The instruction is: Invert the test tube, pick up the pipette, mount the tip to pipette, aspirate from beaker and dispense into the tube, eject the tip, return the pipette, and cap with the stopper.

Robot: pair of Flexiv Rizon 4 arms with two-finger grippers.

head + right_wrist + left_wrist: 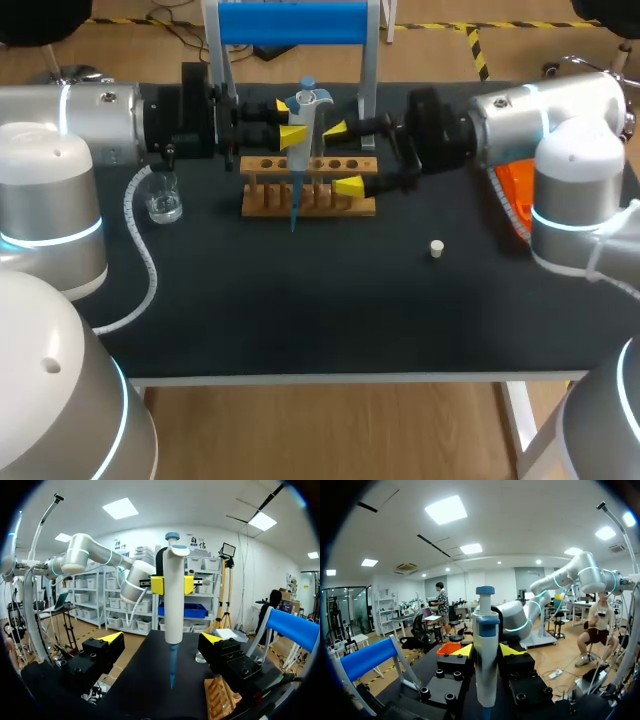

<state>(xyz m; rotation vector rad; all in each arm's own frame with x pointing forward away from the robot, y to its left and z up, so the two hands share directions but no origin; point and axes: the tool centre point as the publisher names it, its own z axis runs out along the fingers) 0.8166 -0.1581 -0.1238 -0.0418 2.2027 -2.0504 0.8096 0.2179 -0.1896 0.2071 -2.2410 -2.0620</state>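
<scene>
As the left gripper (292, 120) clamps the pipette (300, 155) upright over the rack (262, 205) by the tabletop's (300, 300) back edge, the right gripper (343, 157) hangs spread open alongside. Light, stiff, smooth plastic, I'd say: grip the thick barrel, never that slender blue tip (295, 203).

A black-topped table (300, 320) stands on white legs.
</scene>
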